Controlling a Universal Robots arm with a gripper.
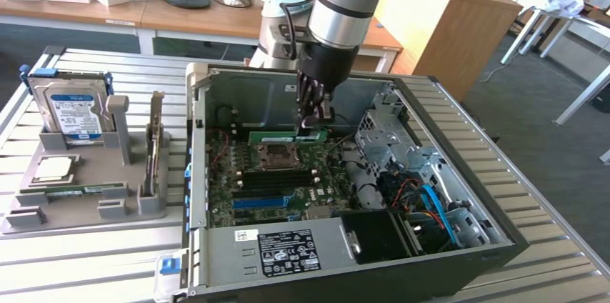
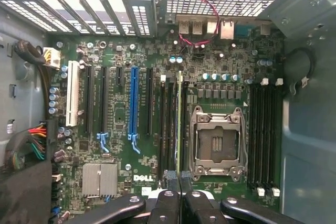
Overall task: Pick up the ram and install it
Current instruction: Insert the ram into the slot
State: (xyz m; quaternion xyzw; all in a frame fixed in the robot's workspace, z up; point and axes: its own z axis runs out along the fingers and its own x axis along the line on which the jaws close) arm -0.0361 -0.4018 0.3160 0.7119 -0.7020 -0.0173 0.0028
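Gripper (image 1: pixel 315 126) is clamped on the ram (image 1: pixel 281 134), which I see inside the open computer case (image 1: pixel 248 96), over the motherboard (image 2: pixel 121 119) beside the CPU socket (image 2: pixel 216 140). Grey tray (image 1: pixel 57 221) outside holds a hard drive (image 1: pixel 71 106).

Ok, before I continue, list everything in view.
ram: one, green, edge-on over the black slots
motherboard: one, green, inside the case
processor socket: one, silver, beside the ram
slot: one, blue, on the motherboard
case: one, dark, open, on the table
table: one, grey, under the case
hard drive: one, blue label, upright in fixture, exterior view's left
fixture: one, grey, beside the case
arm: one, silver, reaching into the case
jaws: one pair, black, shut on the ram
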